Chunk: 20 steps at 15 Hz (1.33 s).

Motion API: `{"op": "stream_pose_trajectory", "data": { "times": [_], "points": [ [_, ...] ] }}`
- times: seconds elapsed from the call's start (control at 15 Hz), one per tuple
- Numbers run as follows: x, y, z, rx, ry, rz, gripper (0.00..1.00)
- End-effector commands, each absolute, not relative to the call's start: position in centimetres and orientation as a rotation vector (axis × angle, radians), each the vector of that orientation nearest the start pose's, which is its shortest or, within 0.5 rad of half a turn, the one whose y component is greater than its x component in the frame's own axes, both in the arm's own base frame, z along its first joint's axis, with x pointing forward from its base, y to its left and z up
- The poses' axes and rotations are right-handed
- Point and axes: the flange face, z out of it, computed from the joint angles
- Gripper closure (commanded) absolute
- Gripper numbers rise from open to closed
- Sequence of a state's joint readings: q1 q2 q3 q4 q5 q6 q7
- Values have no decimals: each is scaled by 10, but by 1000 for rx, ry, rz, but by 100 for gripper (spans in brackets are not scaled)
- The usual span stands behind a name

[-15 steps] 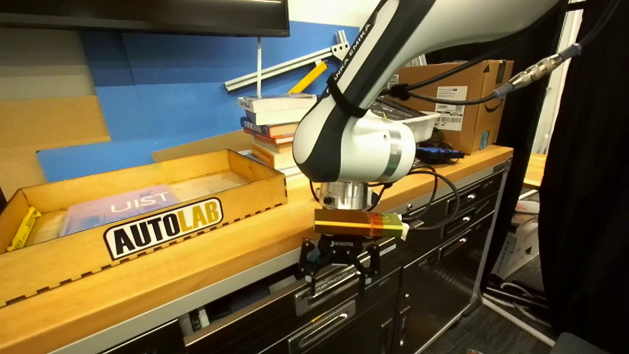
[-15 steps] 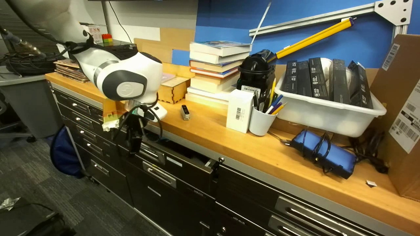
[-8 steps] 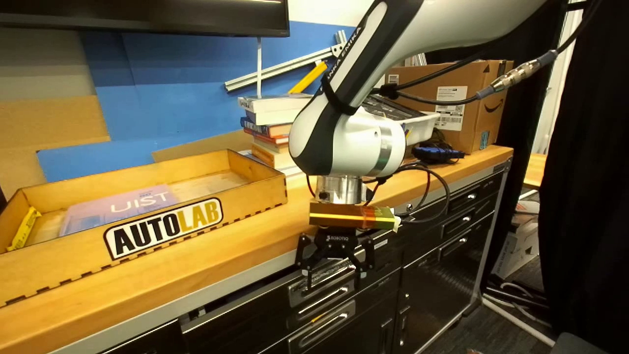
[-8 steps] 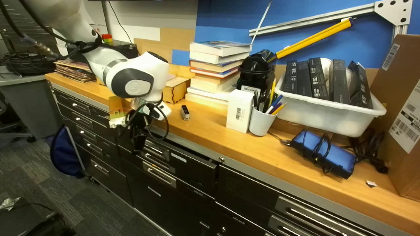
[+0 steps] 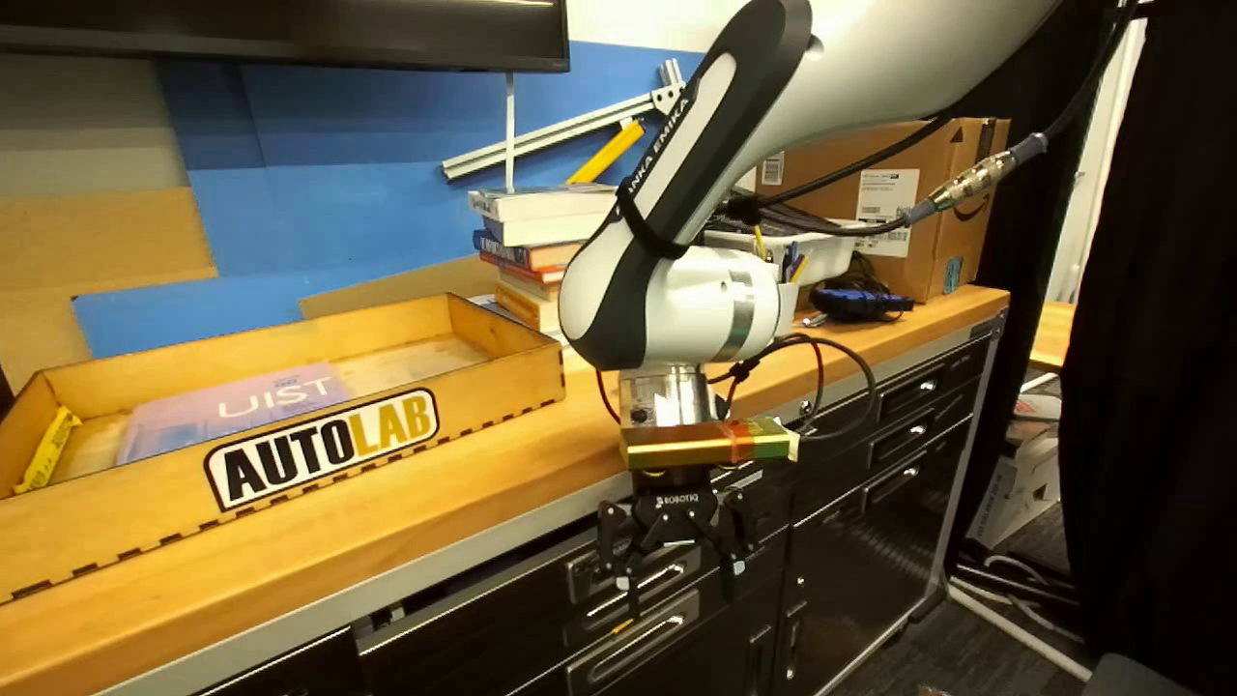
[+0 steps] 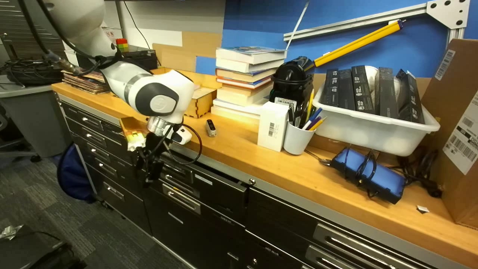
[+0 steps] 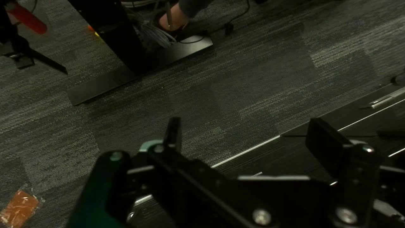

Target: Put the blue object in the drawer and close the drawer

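The dark grey drawer point(image 5: 464, 623) stands slightly open. A narrow dark gap shows along its top edge, and it also shows in an exterior view point(image 6: 220, 198). My gripper point(image 5: 680, 577) hangs in front of the drawer's handle end, apart from the front, with its fingers spread and nothing between them. It also shows from the side in an exterior view point(image 6: 149, 179). In the wrist view my open gripper point(image 7: 248, 136) has floor and dark cabinet front beyond its fingers. The light-blue object is out of view; whether it lies inside the drawer is hidden.
The wooden countertop point(image 6: 239, 149) overhangs the drawer. A wooden AUTOLAB tray point(image 5: 503, 372), a stack of books point(image 6: 246, 74), a small black and grey device point(image 6: 211, 129), a white box point(image 6: 272, 125) and a pen cup point(image 6: 297, 140) stand on it. Other drawers point(image 6: 336, 239) flank it.
The drawer has slid inward from a wider opening to a narrow gap between 1.0 and 0.5 seconds ago. My gripper followed, then moved back from the front, lower and tilted, fingers still spread.
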<state>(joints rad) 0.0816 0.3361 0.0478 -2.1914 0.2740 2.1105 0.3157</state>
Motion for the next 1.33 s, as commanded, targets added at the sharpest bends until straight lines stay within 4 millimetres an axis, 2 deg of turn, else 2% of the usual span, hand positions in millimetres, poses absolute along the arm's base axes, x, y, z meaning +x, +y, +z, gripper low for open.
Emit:
{"op": "stream_pose_trajectory", "data": {
  "times": [0.0,0.33,0.6,0.8,0.93,1.07,1.13,1.2,1.27],
  "points": [
    [516,80,195,-2921,687,642,0],
    [520,72,193,-2954,925,584,0],
    [526,70,206,-2940,1157,447,0],
    [534,77,219,-2921,1305,311,0],
    [529,85,223,-2923,1378,268,0],
    [521,94,237,-2942,1363,256,0],
    [509,97,259,-2951,1265,230,0],
    [506,100,272,-2965,1208,204,0],
    [491,105,294,-3029,1090,203,0]
  ]
}}
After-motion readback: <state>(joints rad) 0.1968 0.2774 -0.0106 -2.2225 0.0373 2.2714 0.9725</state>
